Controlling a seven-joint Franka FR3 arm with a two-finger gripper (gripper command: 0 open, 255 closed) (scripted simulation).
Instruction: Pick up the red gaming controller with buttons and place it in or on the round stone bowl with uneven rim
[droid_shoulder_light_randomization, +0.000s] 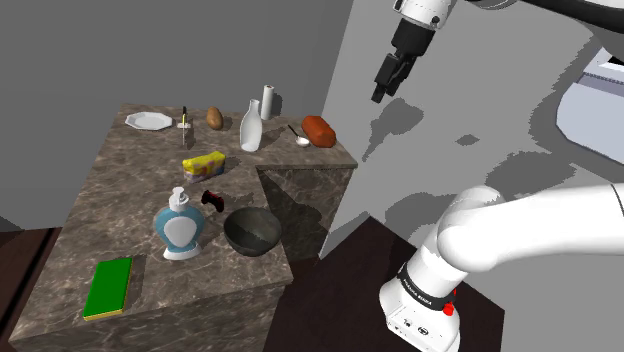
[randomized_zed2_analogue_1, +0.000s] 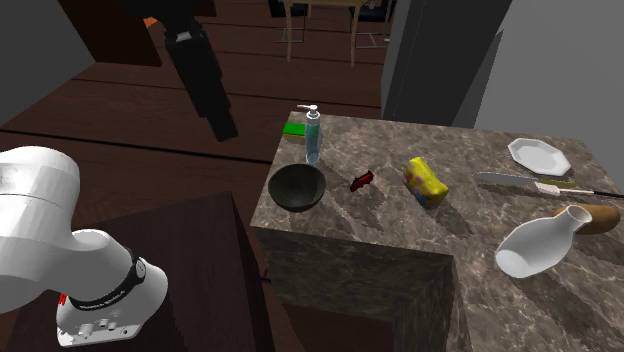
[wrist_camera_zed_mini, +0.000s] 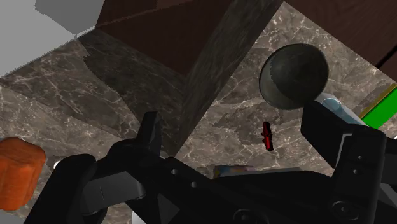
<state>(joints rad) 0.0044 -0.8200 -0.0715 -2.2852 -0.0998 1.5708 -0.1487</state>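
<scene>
- Shoulder view: the gripper (droid_shoulder_light_randomization: 381, 92) hangs in the upper right of the frame, off the counter's right edge and well apart from everything on it. The red controller (droid_shoulder_light_randomization: 212, 200) lies centre-left on the marbled counter (droid_shoulder_light_randomization: 120, 190), just above the dark bowl (droid_shoulder_light_randomization: 251, 230) and near the dispenser bottle (droid_shoulder_light_randomization: 180, 225).
- Second exterior view: the gripper is at upper left. The controller sits mid-frame, just right of the bowl and not touching it, with a yellow packet (randomized_zed2_analogue_1: 426, 182) further right.
- Wrist view: the two fingers (wrist_camera_zed_mini: 151, 130) stand wide apart and hold nothing. The controller lies far beyond them on the counter, beside the bowl.
- Judgement: the task is at the approach, with no grasp yet made. The next move calls for travelling over the controller, turning the open fingers across its narrow body, and descending low, since the piece is small and flat.
</scene>
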